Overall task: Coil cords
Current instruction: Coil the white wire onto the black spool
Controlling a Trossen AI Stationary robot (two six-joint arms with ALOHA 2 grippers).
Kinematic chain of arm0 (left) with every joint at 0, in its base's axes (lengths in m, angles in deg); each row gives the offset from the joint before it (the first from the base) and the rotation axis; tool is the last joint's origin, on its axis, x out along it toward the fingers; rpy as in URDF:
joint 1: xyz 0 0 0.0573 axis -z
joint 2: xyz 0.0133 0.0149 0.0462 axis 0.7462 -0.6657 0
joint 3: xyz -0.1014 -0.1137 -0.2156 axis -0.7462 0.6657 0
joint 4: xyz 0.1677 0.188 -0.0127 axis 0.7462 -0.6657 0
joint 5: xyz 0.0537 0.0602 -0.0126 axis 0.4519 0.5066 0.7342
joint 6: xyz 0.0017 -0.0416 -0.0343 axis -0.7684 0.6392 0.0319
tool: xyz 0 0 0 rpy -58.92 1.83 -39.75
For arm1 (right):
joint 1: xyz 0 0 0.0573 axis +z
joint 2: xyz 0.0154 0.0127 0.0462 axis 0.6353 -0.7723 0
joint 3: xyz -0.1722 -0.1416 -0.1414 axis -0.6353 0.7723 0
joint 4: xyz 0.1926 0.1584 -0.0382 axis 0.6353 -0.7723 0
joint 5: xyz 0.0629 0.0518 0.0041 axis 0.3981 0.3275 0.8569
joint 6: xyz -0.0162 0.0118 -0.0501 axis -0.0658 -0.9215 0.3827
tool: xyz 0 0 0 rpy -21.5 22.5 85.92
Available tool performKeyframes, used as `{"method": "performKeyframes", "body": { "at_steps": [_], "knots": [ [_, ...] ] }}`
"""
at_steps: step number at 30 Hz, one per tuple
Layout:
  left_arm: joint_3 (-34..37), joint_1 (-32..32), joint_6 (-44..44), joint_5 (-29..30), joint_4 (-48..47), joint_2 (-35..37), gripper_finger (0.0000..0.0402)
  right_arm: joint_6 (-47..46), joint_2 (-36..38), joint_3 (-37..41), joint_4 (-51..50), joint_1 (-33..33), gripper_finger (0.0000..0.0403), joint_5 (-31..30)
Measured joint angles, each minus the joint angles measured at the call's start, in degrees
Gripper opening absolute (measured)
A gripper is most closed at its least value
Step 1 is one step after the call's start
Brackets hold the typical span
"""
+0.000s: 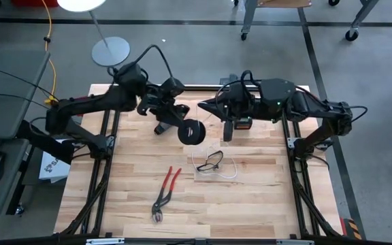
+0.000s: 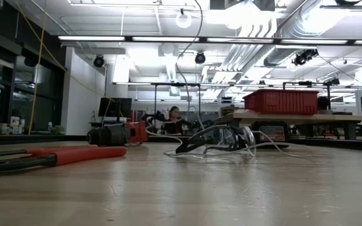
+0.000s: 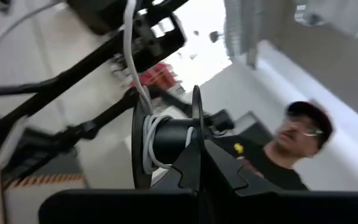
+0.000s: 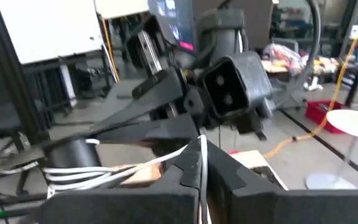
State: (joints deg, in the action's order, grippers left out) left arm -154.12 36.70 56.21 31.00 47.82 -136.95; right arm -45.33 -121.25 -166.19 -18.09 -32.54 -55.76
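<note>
Left claw (image 3: 197,168) clamps the light, rigid spool (image 1: 192,131) by its rim; right claw (image 4: 202,163) pinches the limp, thin cord (image 4: 166,158), best gripped near the spool.

White cord (image 1: 224,170) partly on spool (image 1: 192,132)

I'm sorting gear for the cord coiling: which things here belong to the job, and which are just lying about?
Job:
- black spool, in the left pincer
- white cord, pinched by the right pincer

Lying about:
- red pliers
- safety glasses
</note>
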Motion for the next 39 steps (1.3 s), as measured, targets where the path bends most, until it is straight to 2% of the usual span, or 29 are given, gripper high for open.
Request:
{"method": "performKeyframes", "body": {
  "at_steps": [5,10,20,26,30,39],
  "knots": [
    [0.00,0.47,4.42,2.25,13.99,-3.12,0.0000,-0.07,-0.75,-0.02,4.30,-1.07,0.0000,4.56],
    [0.00,0.42,1.50,6.95,21.85,-4.46,0.0000,-0.89,-1.92,-0.02,6.40,-1.29,0.0000,6.93],
    [-0.04,-0.51,-6.28,15.00,32.72,-4.34,0.0000,-3.32,-5.97,-0.02,8.29,-1.20,0.0000,8.89],
    [-3.34,-2.45,-10.33,15.04,33.39,-4.38,0.0000,-6.12,-6.43,-0.02,8.47,-1.14,0.0002,6.78],
    [-6.20,-4.44,-12.88,15.06,33.41,-4.09,0.0000,-5.83,-6.51,-0.02,7.70,-0.91,0.0028,4.44],
    [-10.64,-6.87,-13.01,13.51,33.29,-4.09,0.0000,-2.28,-6.50,0.00,5.90,-0.20,0.0134,-3.84]
  ]
}}
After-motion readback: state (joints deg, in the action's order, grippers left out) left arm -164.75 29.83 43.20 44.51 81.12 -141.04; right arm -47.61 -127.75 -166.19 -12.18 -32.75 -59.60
